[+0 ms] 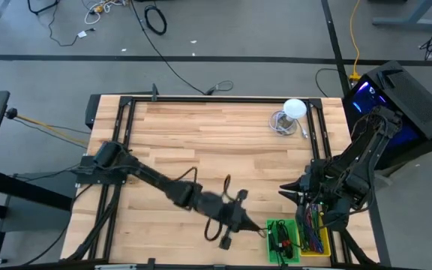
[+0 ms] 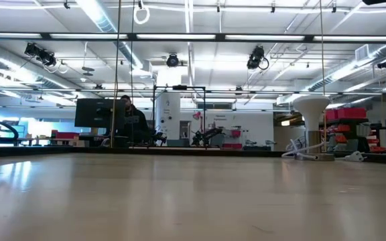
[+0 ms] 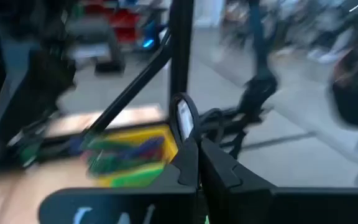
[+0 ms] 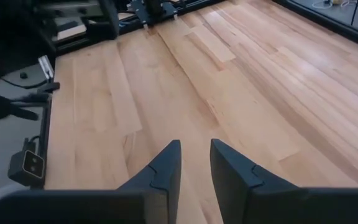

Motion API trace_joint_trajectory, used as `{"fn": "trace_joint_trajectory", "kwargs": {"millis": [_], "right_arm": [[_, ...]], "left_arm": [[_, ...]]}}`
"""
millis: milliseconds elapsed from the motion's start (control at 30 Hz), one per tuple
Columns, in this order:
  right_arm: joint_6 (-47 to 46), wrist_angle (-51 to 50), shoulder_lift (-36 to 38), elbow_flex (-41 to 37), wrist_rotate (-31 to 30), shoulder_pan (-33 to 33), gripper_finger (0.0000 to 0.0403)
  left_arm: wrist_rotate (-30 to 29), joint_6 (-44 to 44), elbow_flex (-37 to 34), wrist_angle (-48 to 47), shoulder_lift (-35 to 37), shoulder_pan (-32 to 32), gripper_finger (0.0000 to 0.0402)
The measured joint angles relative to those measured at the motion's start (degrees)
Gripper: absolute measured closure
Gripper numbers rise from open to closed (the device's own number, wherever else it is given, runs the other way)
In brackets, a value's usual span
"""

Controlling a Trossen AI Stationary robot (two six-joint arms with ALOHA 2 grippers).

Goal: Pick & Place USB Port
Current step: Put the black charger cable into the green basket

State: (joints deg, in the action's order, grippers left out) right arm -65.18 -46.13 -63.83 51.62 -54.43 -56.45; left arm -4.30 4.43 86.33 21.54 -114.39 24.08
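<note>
My left gripper (image 1: 259,225) reaches across the table's near side to just left of the green bin (image 1: 282,240). In the left wrist view it (image 3: 194,146) is shut on a small dark piece with a silvery face, the USB port (image 3: 183,118), which sticks out past the fingertips; the picture is blurred. The yellow bin (image 3: 129,155) with coloured parts lies beyond it. My right gripper (image 1: 289,192) waits at the table's right side, above the bare wood, open (image 4: 194,158) with nothing between its fingers. The low view shows only bits of the arms at its edges. My left gripper pinches the USB port by its near end (image 3: 188,142) between its two fingertips. The fingers lie nearly level and point toward the table's right edge. The rest of the port stands out beyond the fingertips, lifted clear of the table.
A yellow bin (image 1: 315,234) stands right of the green one at the near right corner. A white lamp-like stand (image 1: 294,109) sits at the far right. Black frame rails (image 1: 201,99) run round the wooden top; its middle is bare wood.
</note>
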Motion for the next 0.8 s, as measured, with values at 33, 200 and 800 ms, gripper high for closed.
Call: {"fn": "trace_joint_trajectory", "kwargs": {"millis": [33, 200, 800], "right_arm": [[0.42, 0.00, 0.00, 0.00, 0.02, 0.00, 0.0314], [1.47, 1.18, 0.02, 0.00, 1.35, 0.01, 0.0314], [25.79, 19.85, -0.22, 0.00, 7.93, -0.26, 0.0314]], "left_arm": [[2.58, 0.30, 0.08, 1.77, -0.33, -0.70, 0.0398], [2.22, -0.22, -0.16, 1.90, -0.91, -2.43, 0.0398], [-1.84, -4.80, -0.07, 0.75, -0.37, -7.92, 0.0398]]}}
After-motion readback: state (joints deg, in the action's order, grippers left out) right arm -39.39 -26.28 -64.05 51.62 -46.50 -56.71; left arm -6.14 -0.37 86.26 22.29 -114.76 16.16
